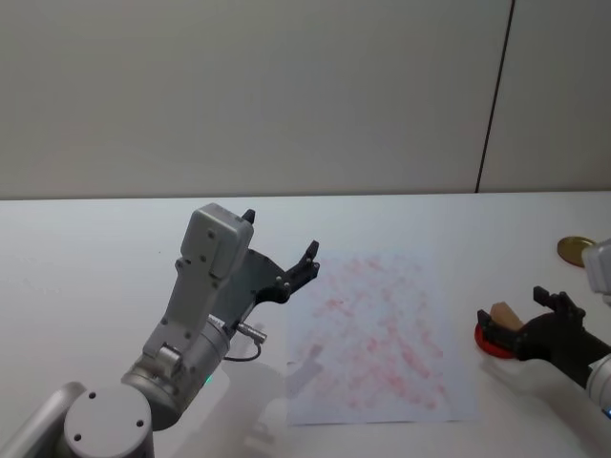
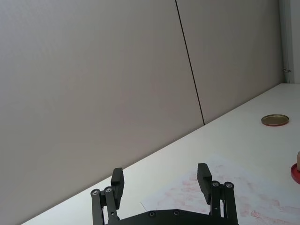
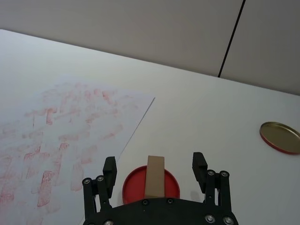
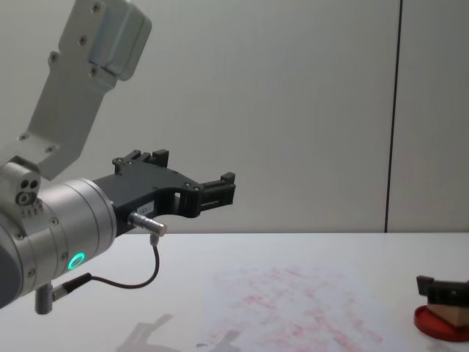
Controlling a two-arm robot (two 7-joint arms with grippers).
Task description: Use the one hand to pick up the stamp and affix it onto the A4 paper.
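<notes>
right gripper (image 3: 154, 160) straddles stamp (image 3: 154, 182), left gripper (image 2: 160, 170) held high.

Nothing legible anywhere: the red marks (image 1: 368, 329) on the paper (image 1: 444, 396) are only smudges, with no readable letters or numbers.

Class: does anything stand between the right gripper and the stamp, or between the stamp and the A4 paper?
Nothing visible does. The right gripper is open around the stamp on the red ink pad. Bare table separates it from the A4 paper. The left gripper hangs open by the paper's left edge.
</notes>
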